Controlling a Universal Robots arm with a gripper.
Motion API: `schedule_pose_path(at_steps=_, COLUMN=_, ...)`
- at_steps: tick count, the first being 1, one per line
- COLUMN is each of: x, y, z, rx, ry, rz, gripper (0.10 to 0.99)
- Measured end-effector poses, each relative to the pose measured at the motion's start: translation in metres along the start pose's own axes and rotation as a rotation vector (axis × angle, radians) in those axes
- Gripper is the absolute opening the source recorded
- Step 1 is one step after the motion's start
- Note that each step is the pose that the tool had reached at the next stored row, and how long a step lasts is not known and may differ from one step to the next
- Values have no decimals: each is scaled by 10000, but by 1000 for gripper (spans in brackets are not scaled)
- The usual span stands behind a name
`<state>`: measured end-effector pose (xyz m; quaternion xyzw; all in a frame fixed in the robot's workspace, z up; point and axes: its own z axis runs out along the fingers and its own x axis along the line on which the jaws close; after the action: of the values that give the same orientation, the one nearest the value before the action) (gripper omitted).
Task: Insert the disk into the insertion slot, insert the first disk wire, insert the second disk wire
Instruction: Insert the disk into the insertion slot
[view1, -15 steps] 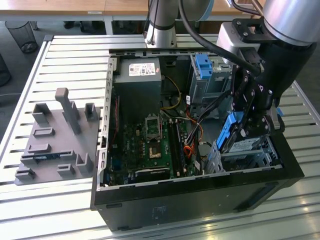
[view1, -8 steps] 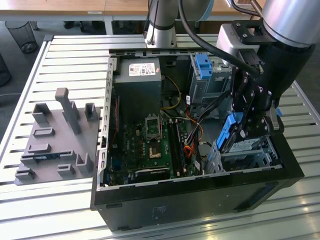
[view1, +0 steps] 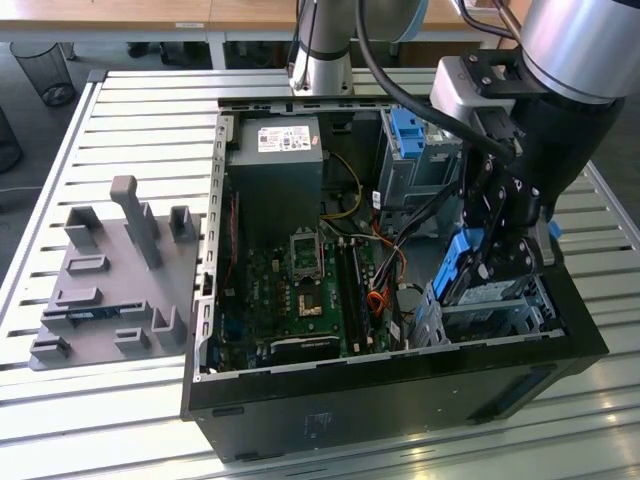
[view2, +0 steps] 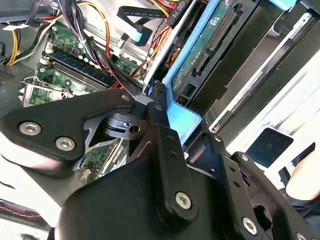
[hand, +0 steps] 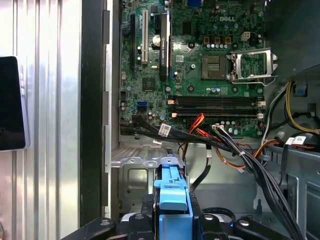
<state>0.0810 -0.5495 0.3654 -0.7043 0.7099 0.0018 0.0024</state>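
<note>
Blue-framed disk gripped by end effector, closed on both sides of carrier; disk steeply tilted, low end over insertion slot, not seated; slot at exterior view's right inside open PC case, beside green motherboard; case sits on slatted desk.

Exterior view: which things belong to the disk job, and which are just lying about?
Job: the disk, clamped in the gripper; the insertion slot close by.
Lying about: grey fixture block on the exterior view's left; mesh bin; power supply; taller cage with blue bracket.
</note>
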Motion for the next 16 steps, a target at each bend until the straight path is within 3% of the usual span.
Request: schedule_pose_path(at_steps=16, x=0, y=0, z=82, rx=0, ry=3, rz=0, gripper=365)
